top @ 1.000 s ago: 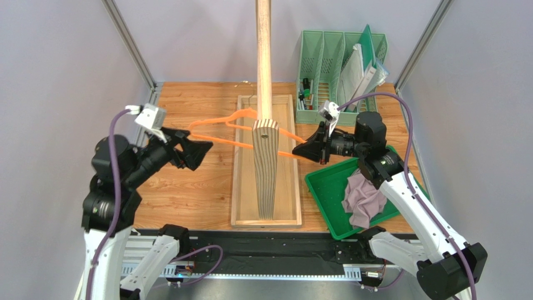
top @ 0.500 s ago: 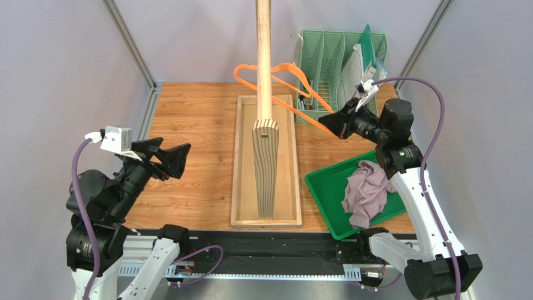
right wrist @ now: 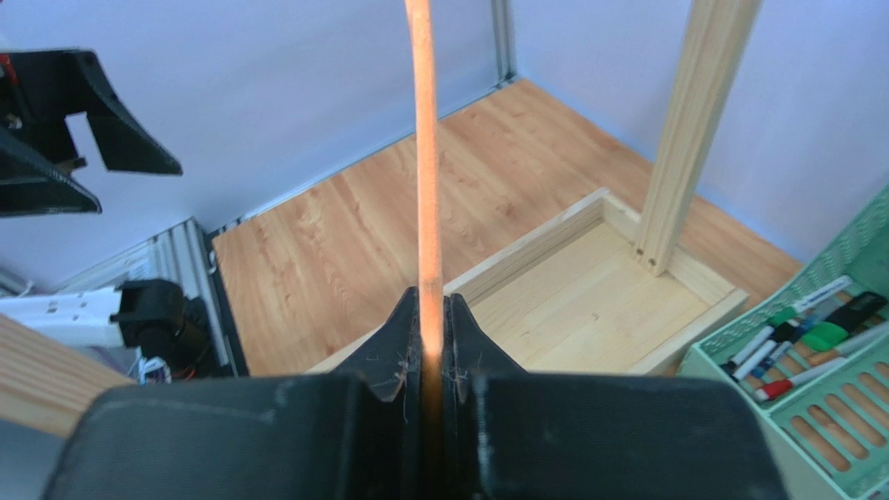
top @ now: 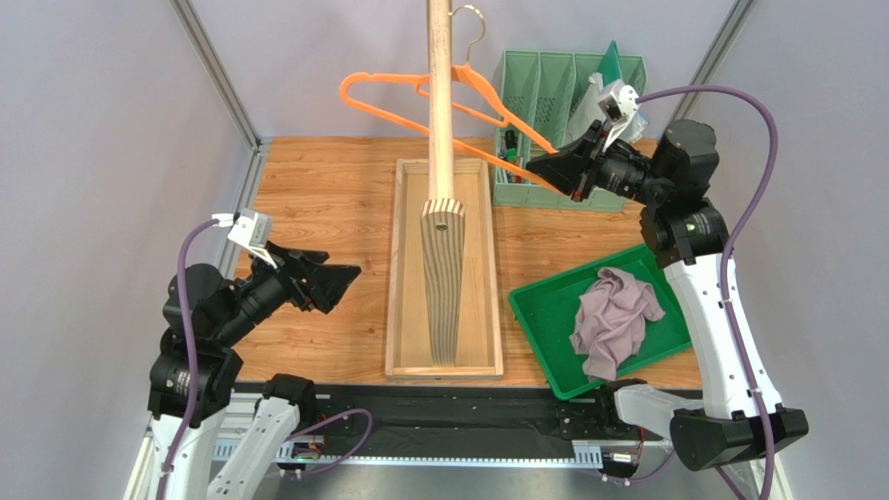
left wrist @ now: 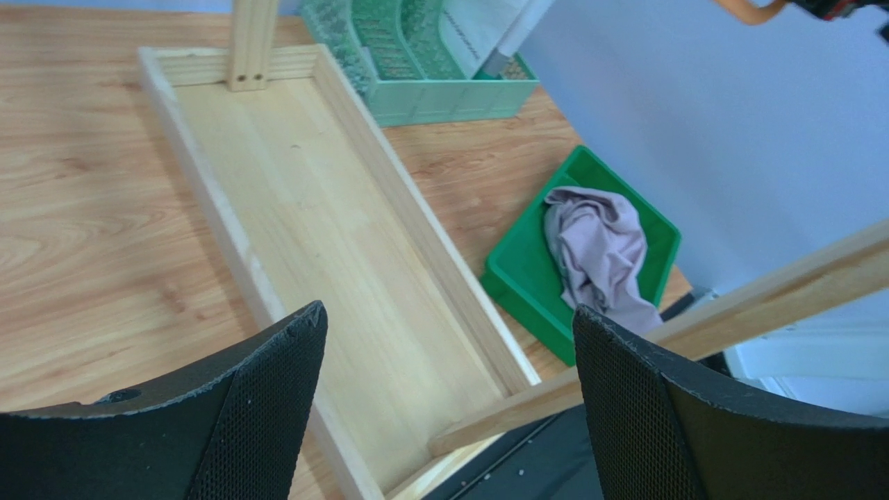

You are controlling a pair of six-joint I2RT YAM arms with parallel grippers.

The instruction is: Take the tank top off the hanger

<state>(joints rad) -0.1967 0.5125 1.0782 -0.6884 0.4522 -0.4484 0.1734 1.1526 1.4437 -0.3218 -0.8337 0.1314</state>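
The bare orange hanger (top: 382,101) hangs in the air at the back, held across the tall wooden post (top: 440,94), its silver hook (top: 472,23) beside the post's top. My right gripper (top: 534,167) is shut on the hanger's right end; in the right wrist view its jaws clamp the orange bar (right wrist: 424,208). The mauve tank top (top: 613,318) lies crumpled in the green tray (top: 543,313), also seen in the left wrist view (left wrist: 603,250). My left gripper (top: 350,277) is open and empty, high at the left above the table.
A long wooden base box (top: 405,313) carries the post at the table's middle. A mint-green organizer (top: 543,104) with pens and papers stands at the back right. Grey walls with metal corner rails enclose the table.
My right gripper has lifted the hanger up and back toward the post's top. My left gripper, which let go of the hanger's left end, has moved down slightly.
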